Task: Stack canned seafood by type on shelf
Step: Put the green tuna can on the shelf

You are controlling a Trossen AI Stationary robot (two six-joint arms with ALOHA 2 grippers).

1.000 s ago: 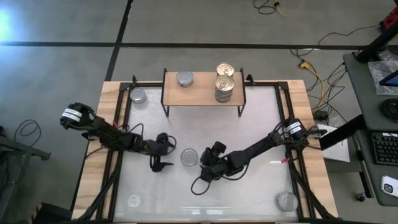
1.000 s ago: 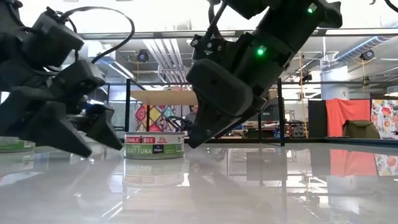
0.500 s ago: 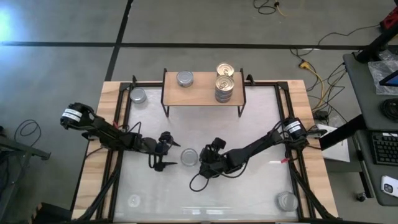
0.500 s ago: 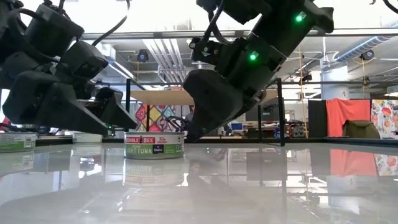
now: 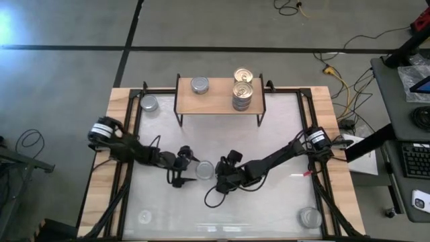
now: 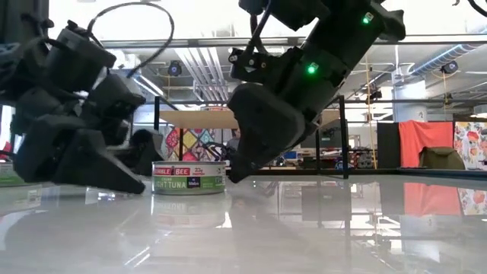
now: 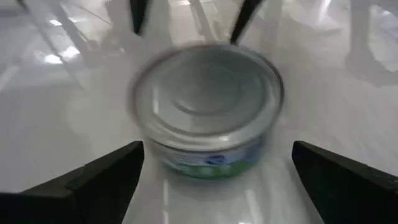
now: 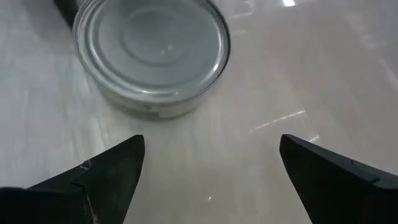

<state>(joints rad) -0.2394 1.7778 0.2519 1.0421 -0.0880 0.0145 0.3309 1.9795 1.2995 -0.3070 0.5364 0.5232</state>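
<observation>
A silver-topped tuna tin (image 5: 204, 169) sits on the white table (image 5: 269, 202) between two grippers. The left gripper (image 5: 187, 168) — fingers spread wide, holding nothing — flanks the tin from one side; the right gripper (image 5: 218, 176), likewise wide open and empty, stands just beside it. On the shelf (image 5: 218, 101) rest a silver tin (image 5: 199, 85) and stacked gold-topped tins (image 5: 242, 94).

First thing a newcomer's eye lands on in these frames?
Probably the silver-topped tuna tin at mid-table, hemmed in by both arms: the left gripper on one side, the right gripper on the other, both with fingers open and neither holding it. Next, the shelf at the table's far edge, carrying a gold-topped stack and one silver tin.
</observation>
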